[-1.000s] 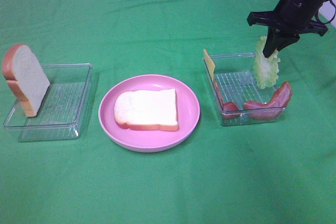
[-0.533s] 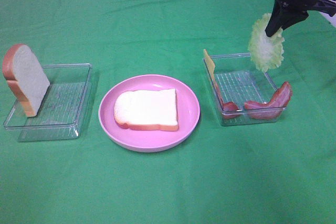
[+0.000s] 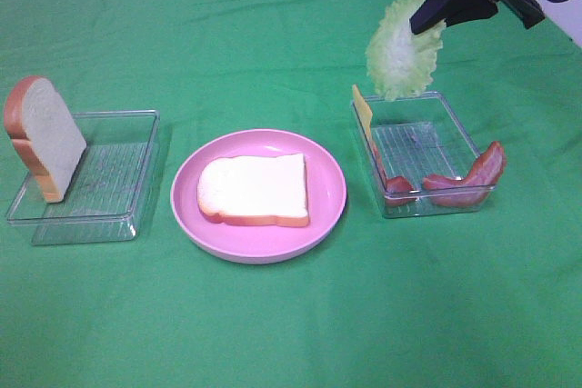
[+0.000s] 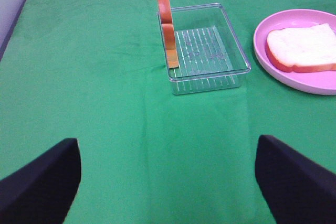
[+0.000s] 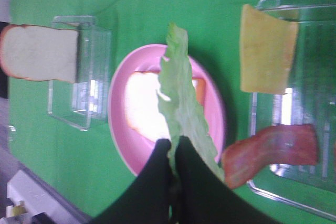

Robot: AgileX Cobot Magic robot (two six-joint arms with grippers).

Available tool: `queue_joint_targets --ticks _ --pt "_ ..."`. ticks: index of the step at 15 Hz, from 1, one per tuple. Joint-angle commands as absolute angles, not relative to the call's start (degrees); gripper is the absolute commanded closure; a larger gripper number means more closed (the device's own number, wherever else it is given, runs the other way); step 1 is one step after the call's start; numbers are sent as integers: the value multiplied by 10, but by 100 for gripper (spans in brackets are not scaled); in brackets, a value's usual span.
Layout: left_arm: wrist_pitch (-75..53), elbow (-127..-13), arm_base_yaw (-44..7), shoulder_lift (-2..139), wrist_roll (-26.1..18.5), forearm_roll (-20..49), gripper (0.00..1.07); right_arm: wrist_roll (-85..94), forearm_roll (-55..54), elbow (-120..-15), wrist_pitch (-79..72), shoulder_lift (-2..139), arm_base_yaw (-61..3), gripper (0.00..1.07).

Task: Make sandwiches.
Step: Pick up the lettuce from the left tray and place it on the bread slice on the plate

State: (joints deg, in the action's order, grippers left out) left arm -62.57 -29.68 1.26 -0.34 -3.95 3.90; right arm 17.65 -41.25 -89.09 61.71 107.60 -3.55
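The right gripper (image 3: 420, 24) is clenched on one edge of the lettuce leaf (image 3: 398, 50) and holds it in the air, above the far left corner of the right tray (image 3: 459, 129) as the high view shows it; the leaf touches nothing else. In the right wrist view the closed gripper (image 5: 172, 148) pinches the leaf (image 5: 177, 93) at its near end, with the leaf extending away over the plate. The left gripper (image 4: 165, 145) is released, with its fingers (image 4: 44, 182) spread wide above bare green desk (image 3: 291, 333), grasping nothing. One bread slice (image 3: 255, 190) lies flat on the pink plate (image 3: 264, 257) at the centre of the desk. A second bread slice (image 3: 41, 138) stands upright against the left wall of the left tray (image 3: 136, 134). Inside the right tray, a cheese slice (image 3: 363, 114) leans against the left wall and the bacon strips (image 3: 468, 179) rest along the near side, one end propped on the right wall.
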Motion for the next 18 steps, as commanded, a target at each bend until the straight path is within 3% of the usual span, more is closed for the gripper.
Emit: queue_joint_targets --ticks 1,10,18 --pt "-617 -295 10 -10 -35 41 23 245 -527 -851 614 1061 -38 107" --pt "-617 -295 10 -10 -35 41 23 268 -584 -842 524 1148 -235 107" --pt "-617 -295 10 -10 -35 41 23 253 -623 -842 472 1230 -258 107"
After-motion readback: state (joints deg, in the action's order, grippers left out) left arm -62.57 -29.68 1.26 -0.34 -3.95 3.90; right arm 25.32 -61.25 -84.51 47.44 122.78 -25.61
